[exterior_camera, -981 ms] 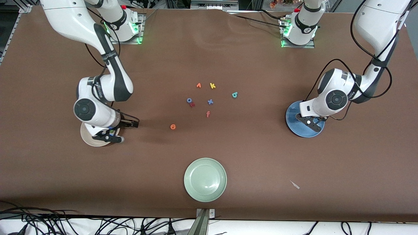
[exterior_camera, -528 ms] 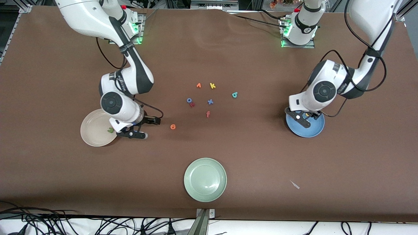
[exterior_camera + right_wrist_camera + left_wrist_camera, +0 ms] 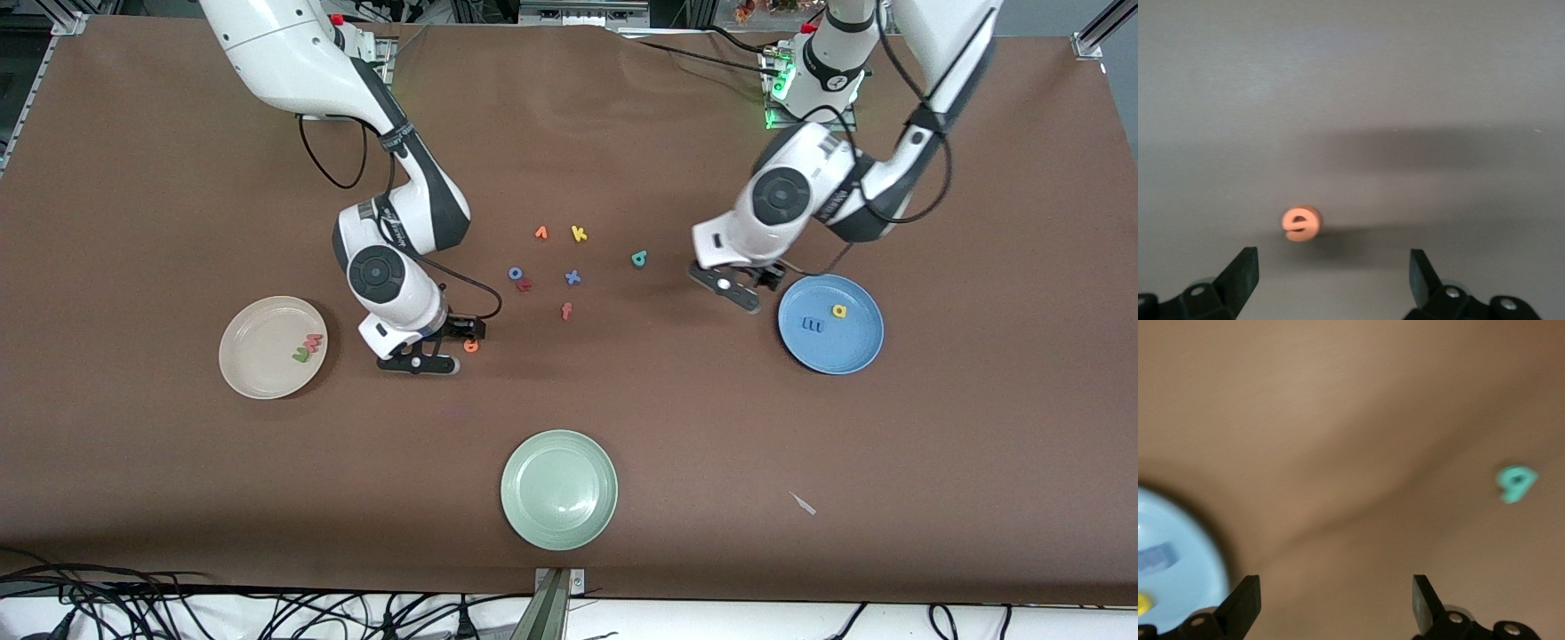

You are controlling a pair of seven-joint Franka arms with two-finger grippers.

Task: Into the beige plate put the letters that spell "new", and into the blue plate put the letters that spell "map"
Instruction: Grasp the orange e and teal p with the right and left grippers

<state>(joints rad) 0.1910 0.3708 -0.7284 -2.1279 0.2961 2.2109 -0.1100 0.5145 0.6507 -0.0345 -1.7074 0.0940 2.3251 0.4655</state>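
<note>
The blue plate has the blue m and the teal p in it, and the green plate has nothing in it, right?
Not quite. The blue plate holds the blue m and the yellow a, not the teal p. The front view shows the p on the table, farther from the camera than the plate. The green plate does hold nothing.

I counted three plates: one beige plate [image 3: 258,356], one blue plate [image 3: 840,351], one green plate [image 3: 558,489]. Twelve letters total: two in the beige, n [image 3: 301,356] and w [image 3: 313,341]; two in the blue, m [image 3: 812,325] and a [image 3: 838,310]; eight loose: e [image 3: 471,345], p [image 3: 638,259], k [image 3: 579,234], x [image 3: 573,277], f [image 3: 566,310], v [image 3: 540,233], o [image 3: 515,274], and a red one [image 3: 524,285].
</note>
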